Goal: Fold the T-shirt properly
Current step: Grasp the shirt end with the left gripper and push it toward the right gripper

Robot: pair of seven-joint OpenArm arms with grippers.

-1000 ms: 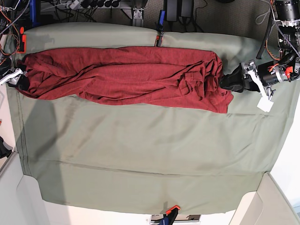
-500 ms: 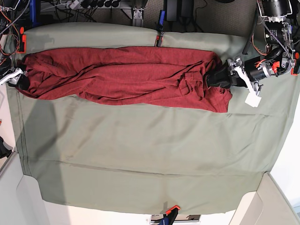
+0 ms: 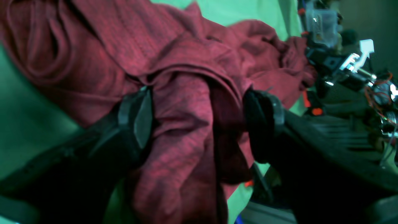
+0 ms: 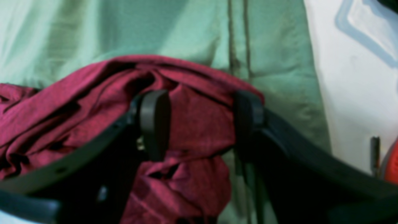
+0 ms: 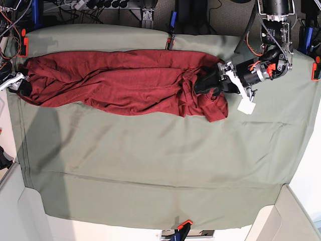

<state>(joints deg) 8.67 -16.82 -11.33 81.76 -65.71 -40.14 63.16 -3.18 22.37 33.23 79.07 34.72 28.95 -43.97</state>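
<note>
On the green cloth point(image 5: 150, 150), T-shirt point(image 5: 115, 83) end bunched further inward than before, between both spread grippers' jaws.

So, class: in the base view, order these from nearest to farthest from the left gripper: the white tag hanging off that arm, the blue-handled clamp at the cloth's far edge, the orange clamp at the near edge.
From the left gripper:
1. White tag, just beside it, on its arm.
2. Blue-handled clamp, at the far edge.
3. Orange clamp, at the near edge.

The left gripper point(image 5: 203, 83) reaches in from the right, jaws wide around bunched T-shirt point(image 5: 125, 83). The right gripper point(image 5: 22, 86) sits far left, jaws straddling cloth.
</note>
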